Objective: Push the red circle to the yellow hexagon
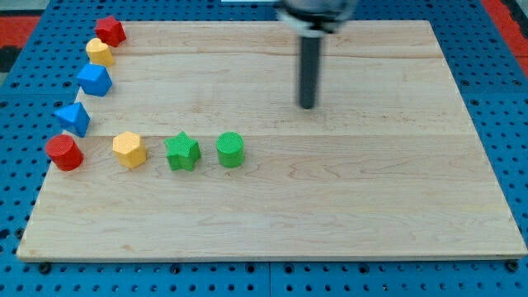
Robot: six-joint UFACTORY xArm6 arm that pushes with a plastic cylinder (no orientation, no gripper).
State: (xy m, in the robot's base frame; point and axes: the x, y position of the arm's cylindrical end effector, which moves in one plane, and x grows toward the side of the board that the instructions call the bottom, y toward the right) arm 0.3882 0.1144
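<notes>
Sitting on a pale wooden board (346, 206) over a blue pegged surface (511, 99): eight small blocks, all gathered at the left. Lying at the far left corner: a red block (110, 31), faceted, shape not clear, touching or nearly touching a small yellow block (100, 53) just nearer. Following down the left edge: a blue block (95, 80), angular, then a blue triangle-like block (73, 119). Resting at the left edge, nearer still: the red circle (63, 153), upright, a short cylinder. Standing just to its right, apart by a visible gap: the yellow hexagon (129, 149). Continuing rightward in the same row: a green star (182, 153), then a green circle (230, 150), each separate from its neighbour. Hanging from a blurred dark mount at the far edge: the straight dark rod, my tip (307, 106) ending right of centre, farther back than the row, well apart from every block and touching none. Carrying no claw at all, so nothing to report as apart, together or clamped. Judging progress: nothing done yet, the red circle being near the yellow hexagon but not against it. Remaining, by estimate: bringing my tip round to the left side of the red circle, close to the board's edge, then pushing it rightward across the short gap until touching the yellow hexagon, while avoiding the blue triangle-like block just beyond.
</notes>
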